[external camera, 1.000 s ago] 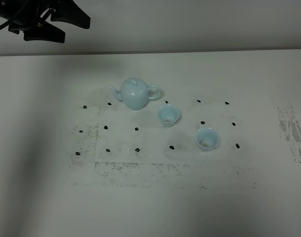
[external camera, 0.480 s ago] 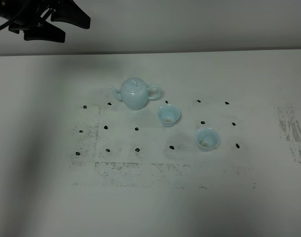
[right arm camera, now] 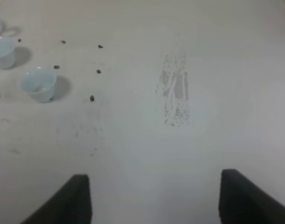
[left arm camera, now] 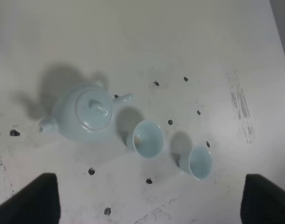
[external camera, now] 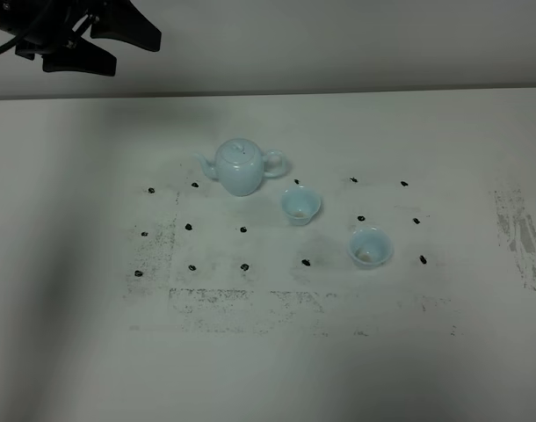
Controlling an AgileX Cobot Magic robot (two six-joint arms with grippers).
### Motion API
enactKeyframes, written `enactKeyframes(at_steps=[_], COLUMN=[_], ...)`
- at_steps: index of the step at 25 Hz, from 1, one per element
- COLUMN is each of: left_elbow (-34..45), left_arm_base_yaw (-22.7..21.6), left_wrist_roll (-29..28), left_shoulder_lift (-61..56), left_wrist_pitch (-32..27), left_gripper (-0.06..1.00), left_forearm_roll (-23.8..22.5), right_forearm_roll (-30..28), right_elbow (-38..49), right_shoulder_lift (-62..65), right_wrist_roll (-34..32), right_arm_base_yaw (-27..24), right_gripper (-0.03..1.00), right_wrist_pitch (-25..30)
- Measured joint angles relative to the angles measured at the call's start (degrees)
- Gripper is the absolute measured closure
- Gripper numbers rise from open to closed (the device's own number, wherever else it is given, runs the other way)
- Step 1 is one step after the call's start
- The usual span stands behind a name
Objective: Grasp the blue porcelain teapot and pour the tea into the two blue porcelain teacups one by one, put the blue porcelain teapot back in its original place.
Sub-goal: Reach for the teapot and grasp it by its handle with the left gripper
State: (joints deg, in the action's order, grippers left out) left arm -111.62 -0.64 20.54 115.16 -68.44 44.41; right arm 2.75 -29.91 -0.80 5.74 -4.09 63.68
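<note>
Both wide apart: left tool, right tool, over scuffed, black-dotted white table.

No writing, label, brand or number can be read in any view. The small black marks dotted across the white tabletop are plain spots, not characters. The glossy pale-blue porcelain teapot shows unlettered glaze.

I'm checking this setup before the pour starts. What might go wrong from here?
1. The teapot has its handle turned toward the closer teacup, which stands near it; a reach for the handle may knock that cup.
2. The lid seems only to rest on top, so a steep tilt might drop it.
3. The farther teacup is small; the pour could miss.
</note>
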Motion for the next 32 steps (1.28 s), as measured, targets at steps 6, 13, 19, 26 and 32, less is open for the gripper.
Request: enactKeyframes(at_steps=[6, 13, 19, 26, 32], left_elbow=[0.0, 0.0, 0.0, 0.0, 0.0], left_arm_base_yaw=[0.1, 0.1, 0.1, 3.8, 16.9], left_wrist_roll=[0.1, 1.0, 1.5, 4.2, 2.9], left_shoulder_lift=[0.0, 0.0, 0.0, -0.1, -0.1], left_wrist_pitch=[0.0, 0.0, 0.0, 0.1, 9.5], left_gripper=[0.20, 0.20, 0.20, 0.20, 0.24], left_forearm_roll=[0.0, 0.0, 0.6, 2.5, -10.2], right_forearm_roll=[0.1, 0.1, 0.5, 0.5, 0.5], right_elbow=[0.1, 0.1, 0.1, 0.1, 0.1], right_shoulder_lift=[0.0, 0.0, 0.0, 0.0, 0.0], right_wrist_roll=[0.0, 0.0, 0.0, 0.0, 0.0], right_arm_base_yaw=[0.1, 3.8, 4.5, 4.5, 4.5], right_gripper=[0.41, 0.41, 0.41, 0.41, 0.41], right_wrist_pitch=[0.0, 0.0, 0.0, 0.0, 0.0])
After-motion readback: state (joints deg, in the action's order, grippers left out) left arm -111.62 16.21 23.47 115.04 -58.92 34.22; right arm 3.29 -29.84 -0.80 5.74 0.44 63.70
